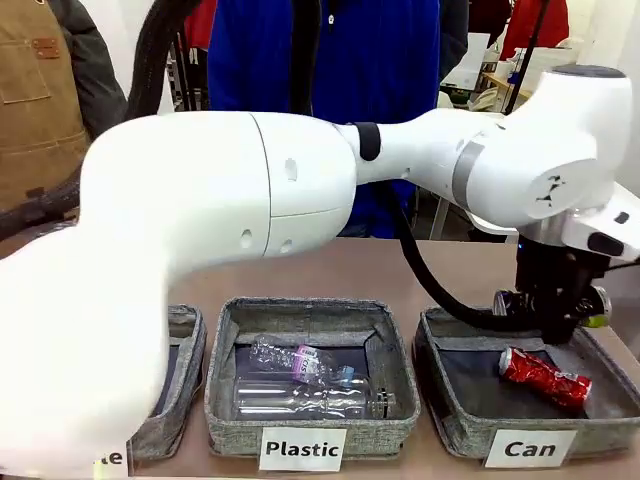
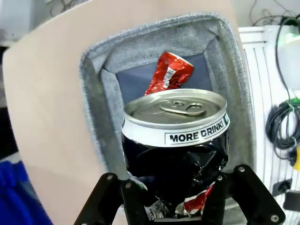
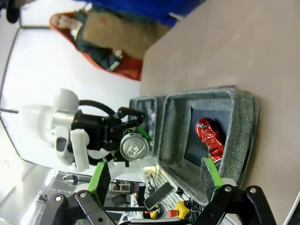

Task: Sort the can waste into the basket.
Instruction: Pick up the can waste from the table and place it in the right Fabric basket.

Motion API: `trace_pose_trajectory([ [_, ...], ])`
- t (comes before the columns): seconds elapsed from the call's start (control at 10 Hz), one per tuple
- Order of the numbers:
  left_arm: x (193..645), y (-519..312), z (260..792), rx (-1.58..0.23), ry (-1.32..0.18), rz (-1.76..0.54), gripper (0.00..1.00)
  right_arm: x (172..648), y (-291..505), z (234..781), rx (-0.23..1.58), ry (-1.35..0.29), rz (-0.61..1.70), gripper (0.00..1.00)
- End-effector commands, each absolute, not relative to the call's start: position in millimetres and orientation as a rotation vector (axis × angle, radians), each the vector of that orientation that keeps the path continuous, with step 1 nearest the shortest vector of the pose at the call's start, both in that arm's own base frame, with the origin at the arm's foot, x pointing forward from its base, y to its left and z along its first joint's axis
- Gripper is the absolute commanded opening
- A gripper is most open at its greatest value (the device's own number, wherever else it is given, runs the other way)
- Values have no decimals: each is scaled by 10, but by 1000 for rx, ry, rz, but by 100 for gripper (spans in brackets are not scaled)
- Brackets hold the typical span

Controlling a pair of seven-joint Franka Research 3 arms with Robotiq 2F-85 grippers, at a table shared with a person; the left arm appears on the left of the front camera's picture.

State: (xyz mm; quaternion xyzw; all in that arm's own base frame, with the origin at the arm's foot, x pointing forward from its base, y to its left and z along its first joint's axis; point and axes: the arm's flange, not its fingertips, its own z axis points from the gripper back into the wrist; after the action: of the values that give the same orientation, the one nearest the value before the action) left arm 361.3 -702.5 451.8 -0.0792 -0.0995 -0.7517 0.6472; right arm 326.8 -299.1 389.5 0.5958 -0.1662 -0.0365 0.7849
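1. Progress: we count 1 of 2 cans sorted; the red can [image 1: 545, 377] lies inside the "Can" basket [image 1: 455, 425] on the counter [image 1: 460, 265].
2. Our left hand [image 2: 176, 199] grips the black can [image 2: 176, 140] above that basket; release remains.
3. Our right hand [image 3: 157, 180] stands wide, empty.

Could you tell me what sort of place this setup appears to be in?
Probably a robotics lab or workshop staging a waste-sorting demo: fabric baskets carry printed cards, the Can basket beside the Plastic basket, and the left gripper holds a crushed black can over the red can.
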Motion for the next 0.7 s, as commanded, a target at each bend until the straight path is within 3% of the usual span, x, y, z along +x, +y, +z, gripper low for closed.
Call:
trace_pose_trajectory([
  [0.0,3776,-7263,4640,-220,-179,-1850,0,3266,-2976,3951,1277,-338,-84,100],
  [0.1,3776,-7281,4612,-228,-151,-1868,41,3266,-2976,3951,1277,-338,-84,100],
  [0.2,3782,-7289,4591,-210,-154,-1857,60,3266,-2976,3951,1277,-338,-84,100],
  [0.3,3787,-7290,4586,-225,-150,-1859,100,3266,-2976,3951,1277,-338,-84,100],
  [0.5,3782,-7274,4586,-223,-152,-1845,100,3266,-2976,3951,1277,-338,-84,100],
  [0.6,3789,-7262,4588,-218,-151,-1845,84,3266,-2976,3951,1277,-338,-84,100],
])
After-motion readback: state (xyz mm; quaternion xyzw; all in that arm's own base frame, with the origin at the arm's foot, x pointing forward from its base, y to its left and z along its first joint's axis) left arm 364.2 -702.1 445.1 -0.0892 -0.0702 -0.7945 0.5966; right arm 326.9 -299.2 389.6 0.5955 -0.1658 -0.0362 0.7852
